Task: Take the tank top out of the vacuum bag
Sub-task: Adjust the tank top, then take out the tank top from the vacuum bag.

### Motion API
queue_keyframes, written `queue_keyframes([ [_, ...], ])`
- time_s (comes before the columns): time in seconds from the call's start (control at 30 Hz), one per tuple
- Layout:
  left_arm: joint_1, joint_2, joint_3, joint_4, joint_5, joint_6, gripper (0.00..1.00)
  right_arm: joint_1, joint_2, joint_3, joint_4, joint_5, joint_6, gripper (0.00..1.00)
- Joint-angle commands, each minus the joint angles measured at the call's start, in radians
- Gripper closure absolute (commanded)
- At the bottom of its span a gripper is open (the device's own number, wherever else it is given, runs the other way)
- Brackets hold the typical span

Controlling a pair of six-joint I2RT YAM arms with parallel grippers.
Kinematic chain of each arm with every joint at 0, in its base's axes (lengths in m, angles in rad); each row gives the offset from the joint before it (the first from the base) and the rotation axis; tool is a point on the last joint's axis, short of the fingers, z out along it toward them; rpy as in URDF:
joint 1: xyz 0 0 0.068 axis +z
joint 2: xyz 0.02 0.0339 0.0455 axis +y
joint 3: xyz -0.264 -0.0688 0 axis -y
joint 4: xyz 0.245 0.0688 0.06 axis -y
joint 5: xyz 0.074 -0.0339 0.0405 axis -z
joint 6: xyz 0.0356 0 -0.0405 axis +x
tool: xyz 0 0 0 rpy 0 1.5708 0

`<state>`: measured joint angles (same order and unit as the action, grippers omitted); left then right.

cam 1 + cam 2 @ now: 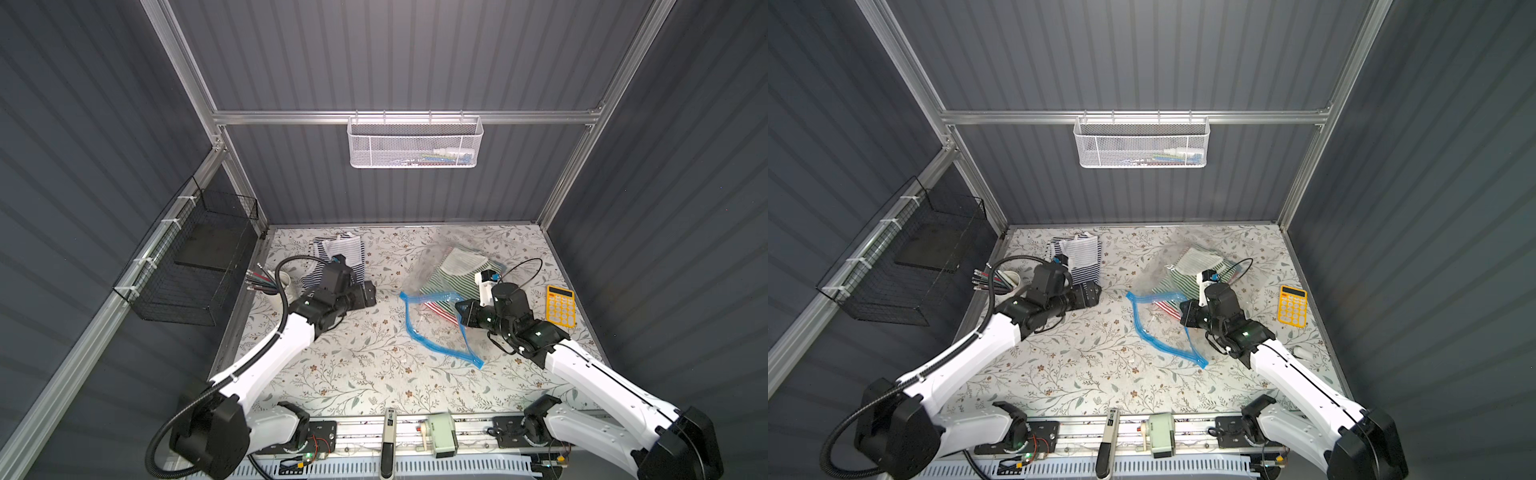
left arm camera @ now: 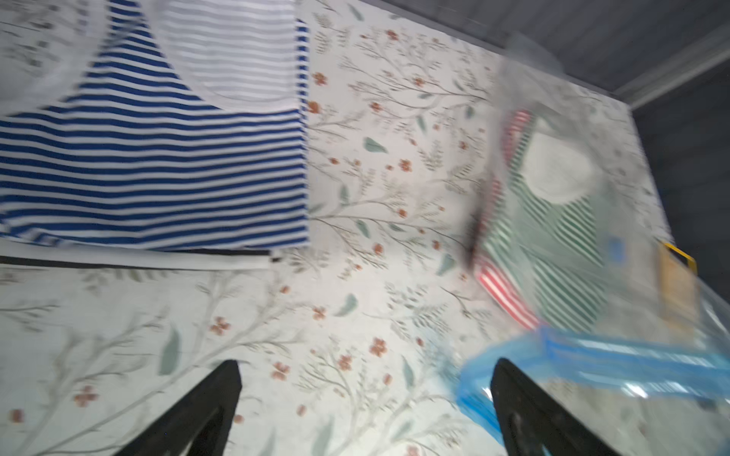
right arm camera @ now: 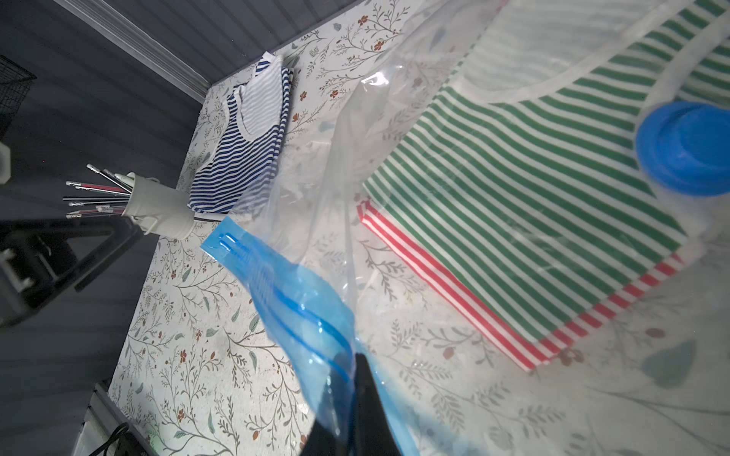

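The vacuum bag (image 1: 430,259) lies crinkled right of the table's middle, its blue zip strip (image 1: 415,328) gaping toward the front. Inside it a green-striped tank top (image 3: 533,189) rests on a red-striped one (image 3: 454,292), beside the round blue valve cap (image 3: 687,146). My right gripper (image 3: 357,367) is shut on the zip strip and holds one lip raised. A navy-striped tank top (image 1: 345,253) lies folded on the table at the back left, outside the bag. My left gripper (image 2: 367,363) hovers open and empty over bare table between that top and the bag's mouth.
A white cup of pencils (image 1: 282,282) stands upright by the left edge. A yellow calculator (image 1: 561,309) sits at the right edge. A black wire basket (image 1: 199,266) hangs on the left wall and a white mesh basket (image 1: 415,141) on the back rail.
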<state>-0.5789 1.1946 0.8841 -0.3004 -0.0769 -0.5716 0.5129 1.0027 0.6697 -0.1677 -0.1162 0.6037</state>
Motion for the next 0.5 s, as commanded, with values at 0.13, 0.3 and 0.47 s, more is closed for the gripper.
queue_keyframes([
  [0.13, -0.315, -0.025, -0.116, 0.29, -0.099, -0.367, 0.02, 0.001, 0.016, 0.079, -0.046, 0.003, -0.036, 1.0],
  [0.3, -0.499, 0.099, -0.101, 0.423, -0.201, -0.517, 0.17, 0.005, 0.017, 0.085, -0.044, -0.01, -0.047, 1.0],
  [0.47, -0.56, 0.288, -0.253, 0.98, -0.273, -0.723, 0.46, 0.01, 0.029, 0.074, -0.027, -0.015, -0.06, 1.0],
])
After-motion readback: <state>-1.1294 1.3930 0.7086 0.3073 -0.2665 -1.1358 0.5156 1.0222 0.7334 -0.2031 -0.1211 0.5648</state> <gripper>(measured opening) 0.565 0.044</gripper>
